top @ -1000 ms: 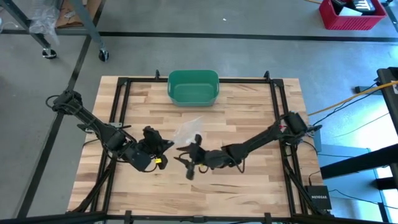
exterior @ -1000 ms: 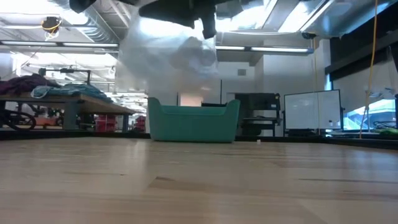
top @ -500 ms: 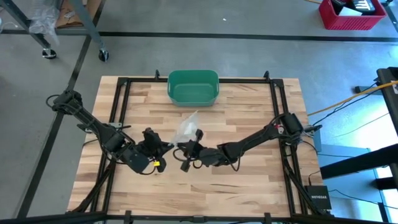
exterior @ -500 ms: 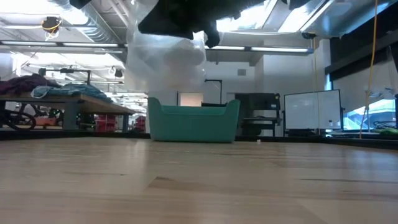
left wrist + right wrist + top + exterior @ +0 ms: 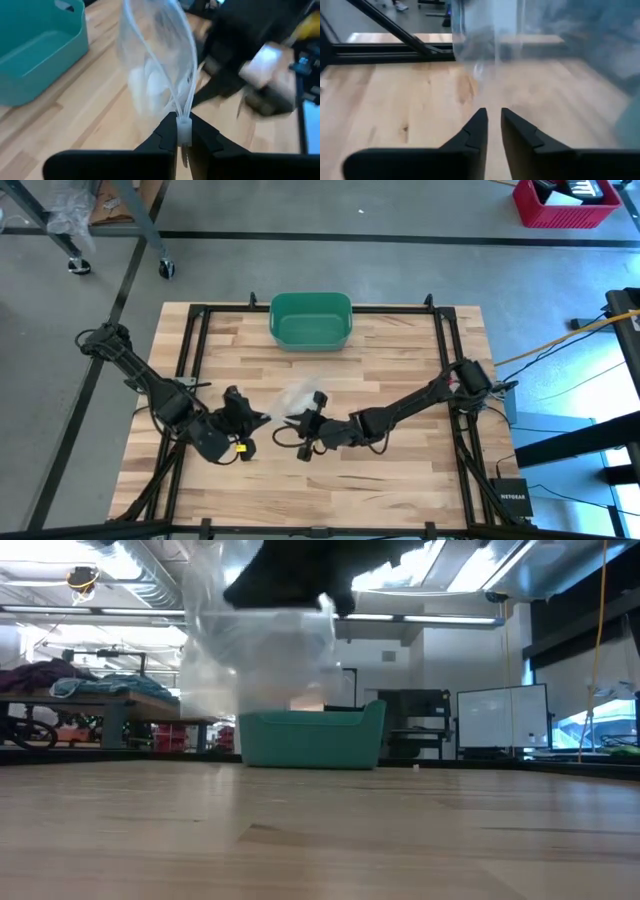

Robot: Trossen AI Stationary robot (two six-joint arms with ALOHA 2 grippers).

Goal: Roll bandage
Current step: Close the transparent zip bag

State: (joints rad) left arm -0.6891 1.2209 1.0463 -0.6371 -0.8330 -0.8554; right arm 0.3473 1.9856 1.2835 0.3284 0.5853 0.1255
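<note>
High view: over mid-table, the left gripper [image 5: 262, 417] is pinched tight on the sealed edge of a clear plastic bag [image 5: 292, 397] — white bandage [image 5: 150, 85] inside, held aloft in front of the green bin [image 5: 311, 319]. The right gripper [image 5: 303, 420], fingers nearly together, appears to hold nothing. Judged step: opening the bag — next, the right must catch the opposite lip.

Overhead, table-level, 2 wrist cams
</note>
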